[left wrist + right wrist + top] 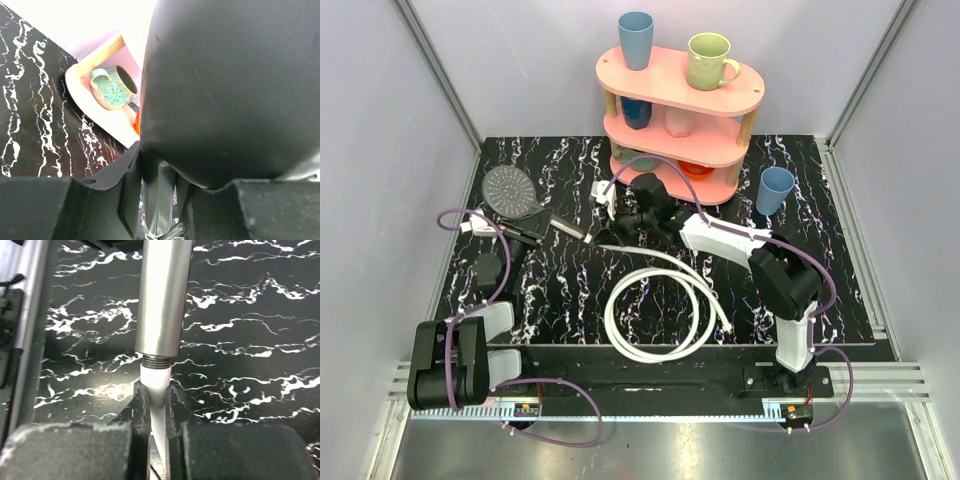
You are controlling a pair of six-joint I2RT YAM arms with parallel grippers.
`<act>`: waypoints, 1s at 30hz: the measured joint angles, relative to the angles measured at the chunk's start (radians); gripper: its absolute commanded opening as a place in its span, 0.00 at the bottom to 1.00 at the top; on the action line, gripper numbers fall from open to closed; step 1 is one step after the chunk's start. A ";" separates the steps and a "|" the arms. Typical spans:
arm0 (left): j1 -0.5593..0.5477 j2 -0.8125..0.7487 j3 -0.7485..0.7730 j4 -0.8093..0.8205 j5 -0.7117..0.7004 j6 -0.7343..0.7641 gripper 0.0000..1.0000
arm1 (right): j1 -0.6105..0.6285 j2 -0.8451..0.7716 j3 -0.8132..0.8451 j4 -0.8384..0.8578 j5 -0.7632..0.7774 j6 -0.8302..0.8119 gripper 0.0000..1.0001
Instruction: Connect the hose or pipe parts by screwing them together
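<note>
my right tool (157, 397) clamping tight on the white hose (611, 318) by its end fitting (155, 377), fitting meeting the threaded tip of the shower head (508, 190) handle (162, 295), my left tool (160, 205) gripping that handle closed, hose coil lying on the tabletop (820, 290)

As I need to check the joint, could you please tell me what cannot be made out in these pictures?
Right wrist: the right fingers cover most of the hose fitting, so whether it has caught the handle thread is unclear.
Left wrist: a dark body fills most of the frame, hiding the joint.
Top: the joint is too small to read.
</note>
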 measured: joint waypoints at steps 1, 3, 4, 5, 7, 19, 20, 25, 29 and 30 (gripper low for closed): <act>-0.007 0.000 0.000 0.005 0.003 0.005 0.00 | -0.009 0.000 0.001 -0.010 -0.026 0.011 0.00; -0.023 -0.001 0.000 0.014 0.011 0.021 0.00 | -0.025 0.000 0.002 -0.020 -0.076 0.035 0.00; -0.032 -0.002 0.000 0.018 0.012 0.028 0.00 | -0.033 0.000 0.003 -0.030 -0.100 0.047 0.00; -0.049 -0.005 0.000 0.024 0.013 0.043 0.00 | -0.042 0.002 0.004 -0.040 -0.127 0.060 0.00; -0.066 -0.007 0.001 0.036 0.013 0.060 0.00 | -0.053 0.006 0.010 -0.056 -0.167 0.079 0.00; -0.134 0.021 0.063 0.065 0.043 0.142 0.00 | -0.095 0.060 0.018 0.019 -0.376 0.253 0.00; -0.135 0.028 0.068 0.067 0.047 0.142 0.00 | -0.097 0.061 0.018 0.023 -0.380 0.261 0.07; -0.136 0.036 0.074 0.077 0.049 0.142 0.00 | -0.101 0.061 0.017 0.036 -0.382 0.296 0.04; -0.136 0.036 0.071 0.089 0.042 0.145 0.00 | -0.105 0.062 0.017 0.050 -0.384 0.331 0.01; -0.136 0.036 0.071 0.092 0.041 0.145 0.00 | -0.106 0.062 0.017 0.056 -0.385 0.340 0.06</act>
